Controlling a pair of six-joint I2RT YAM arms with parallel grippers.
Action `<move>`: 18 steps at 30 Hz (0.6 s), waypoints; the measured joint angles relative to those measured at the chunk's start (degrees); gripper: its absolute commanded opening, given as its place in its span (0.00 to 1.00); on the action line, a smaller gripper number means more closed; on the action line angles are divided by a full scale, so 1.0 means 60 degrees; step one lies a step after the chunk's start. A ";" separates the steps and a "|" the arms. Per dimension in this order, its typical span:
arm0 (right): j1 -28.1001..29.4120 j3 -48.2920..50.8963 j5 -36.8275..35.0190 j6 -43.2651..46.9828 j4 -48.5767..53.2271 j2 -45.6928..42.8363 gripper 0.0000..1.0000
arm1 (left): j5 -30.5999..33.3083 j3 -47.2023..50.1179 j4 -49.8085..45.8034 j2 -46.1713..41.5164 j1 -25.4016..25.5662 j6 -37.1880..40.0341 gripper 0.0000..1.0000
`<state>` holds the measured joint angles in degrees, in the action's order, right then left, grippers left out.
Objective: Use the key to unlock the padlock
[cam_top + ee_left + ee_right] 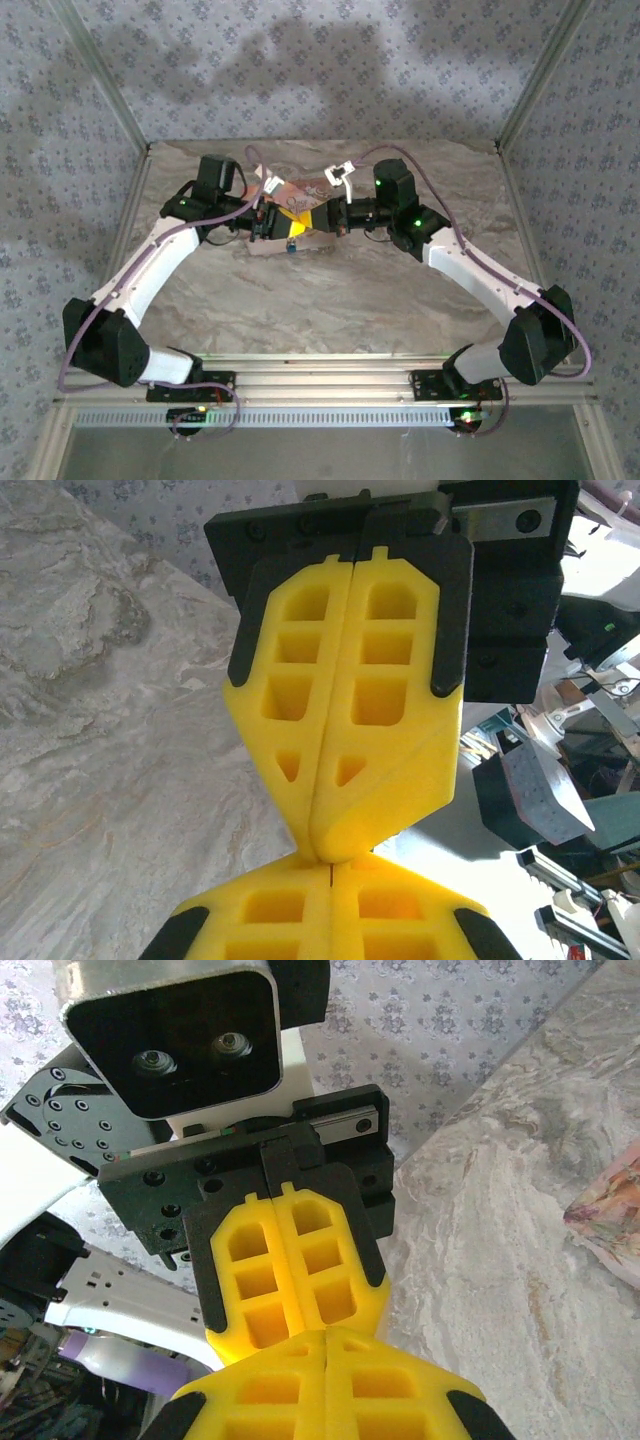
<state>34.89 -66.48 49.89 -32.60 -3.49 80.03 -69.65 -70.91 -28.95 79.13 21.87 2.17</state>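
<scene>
With the left claw [330, 872] and right claw [328, 1345] both pressed shut tip to tip, nothing visibly held, I should reopen one squarely above the padlock [290, 246], seemingly the blue speck at their 6 o'clock on the counter [330, 290].

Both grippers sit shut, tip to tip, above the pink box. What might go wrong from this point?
1. The left gripper and right gripper meet fingertip to fingertip; pushing closer would likely jam the yellow fingers together.
2. The padlock seems to sit far below the tips, not clearly held, so a small motion will not reach it.
3. Whatever is between the shut fingers is hidden, so misalignment could go unnoticed.
</scene>
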 measured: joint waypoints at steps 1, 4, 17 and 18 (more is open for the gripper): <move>-0.0007 0.0004 -0.0062 0.0000 0.0007 0.0000 0.00 | 0.0018 -0.0033 0.0000 0.0029 0.0000 -0.0036 0.00; -0.0025 0.0004 -0.0335 0.0000 0.0055 0.0000 0.00 | 0.0189 -0.0047 0.0058 0.0051 0.0000 -0.0204 0.00; -0.0069 0.0022 -0.1814 -0.0361 0.0703 -0.0044 0.00 | 0.1351 0.0280 0.1005 -0.0117 -0.0131 -0.0987 0.38; -0.0069 0.0022 -0.1869 -0.0361 0.0772 -0.0044 0.00 | 0.1504 0.0382 0.1067 -0.0215 -0.0149 -0.0998 0.38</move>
<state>34.48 -66.35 38.68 -34.76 1.15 79.77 -60.62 -68.62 -22.55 77.84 20.97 -3.81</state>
